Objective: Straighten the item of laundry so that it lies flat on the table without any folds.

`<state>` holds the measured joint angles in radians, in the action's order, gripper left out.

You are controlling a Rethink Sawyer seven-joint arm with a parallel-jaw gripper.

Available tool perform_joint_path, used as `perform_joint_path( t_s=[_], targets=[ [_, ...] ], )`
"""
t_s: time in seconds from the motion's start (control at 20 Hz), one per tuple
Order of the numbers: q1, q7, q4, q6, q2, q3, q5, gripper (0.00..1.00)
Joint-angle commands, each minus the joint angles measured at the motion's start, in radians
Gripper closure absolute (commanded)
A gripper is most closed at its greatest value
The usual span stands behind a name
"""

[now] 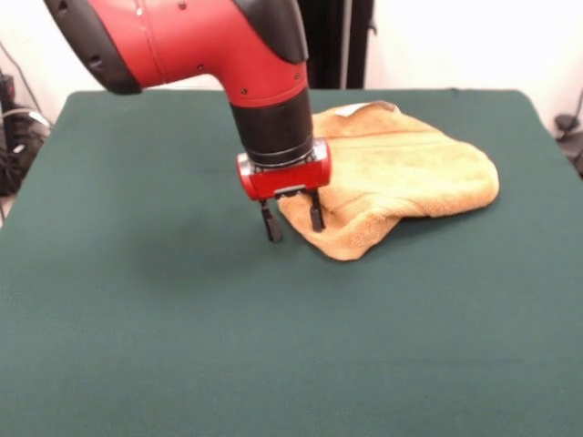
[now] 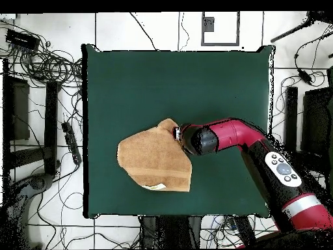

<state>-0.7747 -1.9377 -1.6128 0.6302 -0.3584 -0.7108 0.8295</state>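
The item of laundry is an orange-tan towel lying rumpled and folded over itself on the green table, right of centre towards the far side. In the overhead view the towel has a pale band and a small white tag at its lower edge. My gripper points straight down at the towel's left front corner and is open. One finger is over bare table. The other finger is at the towel's edge. From above, the gripper is at the towel's upper right tip.
The red and black arm reaches in from the lower right of the overhead view. Cables and dark equipment lie on the floor beside the table. The table's edges are well away from the towel on most sides.
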Motion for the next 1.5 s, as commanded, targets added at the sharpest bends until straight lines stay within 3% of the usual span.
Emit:
perform_joint_path(
  t_s=[0.05, 1.5],
  targets=[
    [0.017, 0.274, 0.016, 0.152, 0.127, -0.012, -0.052, 0.0],
    [0.018, 0.262, -0.019, 0.176, 0.209, -0.031, -0.168, 0.0]
  ],
)
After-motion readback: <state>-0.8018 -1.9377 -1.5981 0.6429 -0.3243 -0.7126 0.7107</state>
